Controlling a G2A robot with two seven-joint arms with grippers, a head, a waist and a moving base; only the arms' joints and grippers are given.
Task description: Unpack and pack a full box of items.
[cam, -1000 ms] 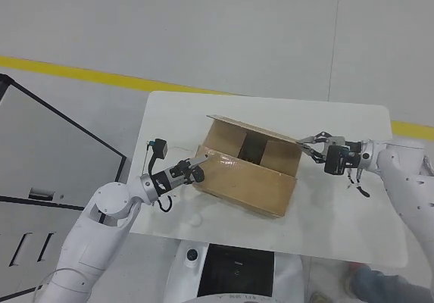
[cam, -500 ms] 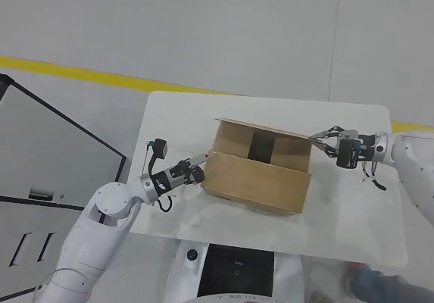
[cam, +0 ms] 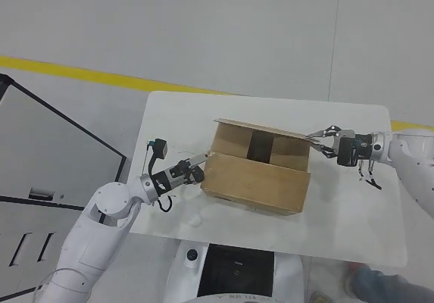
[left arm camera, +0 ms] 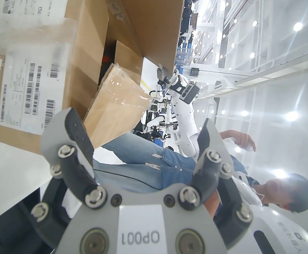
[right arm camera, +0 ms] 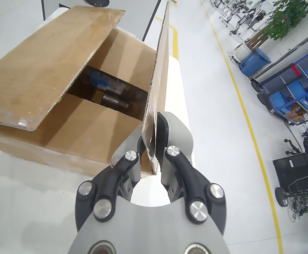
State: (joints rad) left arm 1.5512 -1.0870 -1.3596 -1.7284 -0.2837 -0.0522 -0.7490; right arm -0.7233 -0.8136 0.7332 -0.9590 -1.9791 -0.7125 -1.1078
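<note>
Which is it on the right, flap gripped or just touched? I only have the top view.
Observer: Gripped. The right pincer is shut on the long flap, with a pad on each face of the cardboard.
Operator: And the other arm?
Observer: The left pincer is open. A corner of the taped near long flap sits beside one finger, not clamped.
Operator: Is anything inside?
Observer: Yes, a blue and silver cylinder lies inside the box.
</note>
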